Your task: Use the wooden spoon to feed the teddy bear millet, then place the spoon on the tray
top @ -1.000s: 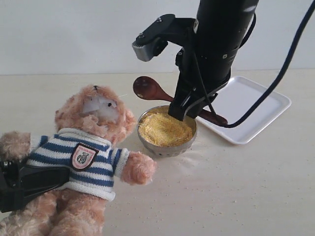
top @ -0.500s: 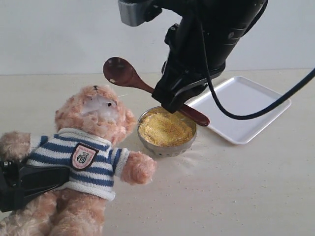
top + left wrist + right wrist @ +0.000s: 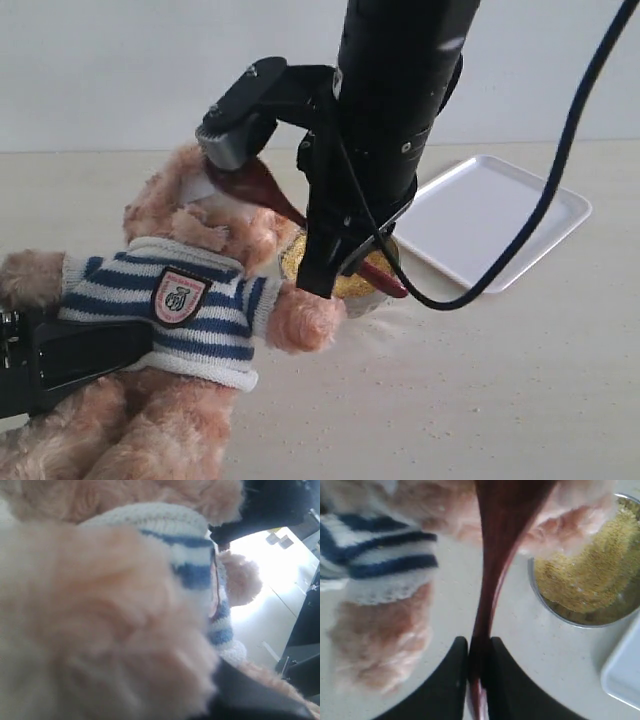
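Feeding step, spoon at the bear's face. The right end effector [image 3: 338, 262] is closed on the spoon [image 3: 262, 188], its two dark fingers [image 3: 456, 680] pinching the slim handle near its tail end. The rest of the handle runs out free, so the oval bowl of the spoon rests at the muzzle of the bear [image 3: 170, 300]. Whether any millet [image 3: 580, 575] lies in the spoon cannot be told, as only its back shows.

The steel bowl [image 3: 555, 611], heaped with grain, stands on the tabletop just beside the bear's paw, largely hidden behind the arm in the exterior view. The tray [image 3: 490, 220] lies beyond the bowl, with nothing on it.

The left end effector [image 3: 110, 350] lies against the bear's waist, on the lower part of the striped sweater. Its wrist view is filled with fur, and whether its jaws clamp the plush cannot be told.

Handling, as judged:
- **Spoon:** it is light and rigid, but its glossy finish looks slippery. A grip this far back would let it pivot between the fingers, so a firm pinch across the handle's flat sides suits it.
- **Millet:** the grains are loose and would spill at any tilt.
- **Bear:** it is soft and yielding, and best held by the torso.
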### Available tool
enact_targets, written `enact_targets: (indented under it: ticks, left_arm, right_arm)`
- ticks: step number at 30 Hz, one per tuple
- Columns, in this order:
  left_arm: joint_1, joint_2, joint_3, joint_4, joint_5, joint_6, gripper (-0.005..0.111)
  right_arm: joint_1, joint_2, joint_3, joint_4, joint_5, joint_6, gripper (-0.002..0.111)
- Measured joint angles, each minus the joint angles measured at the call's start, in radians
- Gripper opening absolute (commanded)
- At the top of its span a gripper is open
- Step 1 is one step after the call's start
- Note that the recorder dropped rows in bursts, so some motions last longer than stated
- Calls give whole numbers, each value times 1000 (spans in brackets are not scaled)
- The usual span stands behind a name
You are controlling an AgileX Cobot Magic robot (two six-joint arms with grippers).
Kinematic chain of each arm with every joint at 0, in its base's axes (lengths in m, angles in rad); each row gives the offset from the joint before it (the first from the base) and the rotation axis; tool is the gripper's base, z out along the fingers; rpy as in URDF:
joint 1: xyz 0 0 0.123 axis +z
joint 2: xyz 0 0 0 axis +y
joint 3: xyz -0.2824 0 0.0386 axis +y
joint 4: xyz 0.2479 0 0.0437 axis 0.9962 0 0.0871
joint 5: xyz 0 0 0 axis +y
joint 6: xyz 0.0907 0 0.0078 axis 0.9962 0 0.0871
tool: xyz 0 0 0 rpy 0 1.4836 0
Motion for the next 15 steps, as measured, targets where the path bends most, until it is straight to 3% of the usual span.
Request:
enact_targets:
  ticks: [4, 10, 15]
  left_arm:
    - [0, 0, 0, 0, 6, 0, 5]
    - [0, 0, 0, 0, 6, 0, 5]
    - [0, 0, 0, 0, 6, 0, 5]
  right_arm:
    - [119, 17, 0, -302, 0, 58, 0]
    - [210, 34, 0, -444, -2, 96, 0]
    - [215, 32, 0, -480, -2, 141, 0]
